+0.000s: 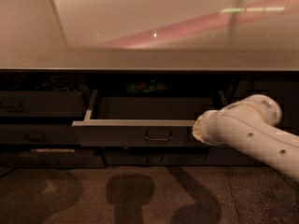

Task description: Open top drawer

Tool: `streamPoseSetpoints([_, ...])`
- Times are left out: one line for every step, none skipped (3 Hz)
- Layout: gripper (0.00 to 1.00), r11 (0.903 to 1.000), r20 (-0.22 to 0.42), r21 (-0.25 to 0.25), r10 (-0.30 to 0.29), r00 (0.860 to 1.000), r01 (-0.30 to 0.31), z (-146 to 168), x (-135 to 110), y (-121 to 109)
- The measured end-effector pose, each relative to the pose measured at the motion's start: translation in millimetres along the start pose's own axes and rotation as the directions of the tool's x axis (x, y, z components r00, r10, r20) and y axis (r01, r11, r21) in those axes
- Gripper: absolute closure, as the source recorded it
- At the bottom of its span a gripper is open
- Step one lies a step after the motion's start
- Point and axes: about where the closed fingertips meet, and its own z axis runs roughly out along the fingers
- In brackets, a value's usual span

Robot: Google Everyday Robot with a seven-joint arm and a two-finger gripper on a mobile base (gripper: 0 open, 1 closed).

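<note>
**Top drawer open at centre frame, gripper at its right end**

The top drawer [126, 135] sits in the middle of the frame, pulled out of the dark cabinet toward the camera. Its grey front carries a small loop handle [159, 136], set a little right of centre frame. On the left a pale side rail [90, 107] runs back into the cabinet. The inside is dark and its contents cannot be made out.

The gripper [200, 129] is at centre-right, level with the drawer front and covering its right end. It shows only as a pale yellowish tip on the white arm [254, 132], which comes in from the lower right edge. It is shut, but whether it touches the drawer cannot be told.

At left, three closed drawer fronts [39, 104] stack one above the other. A wide glossy countertop [149, 59] spans the upper half, with a pink streak reflected at upper right. The carpet [56, 195] along the bottom carries soft dark shadows.
</note>
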Motion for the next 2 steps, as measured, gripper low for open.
streamPoseSetpoints([1.00,1.0000,-0.047,-0.001,-0.007,0.999,0.007,10.5,-18.2,4.3])
streamPoseSetpoints([1.00,0.9989,-0.040,0.005,0.047,0.998,-0.047,10.7,-9.3,8.2])
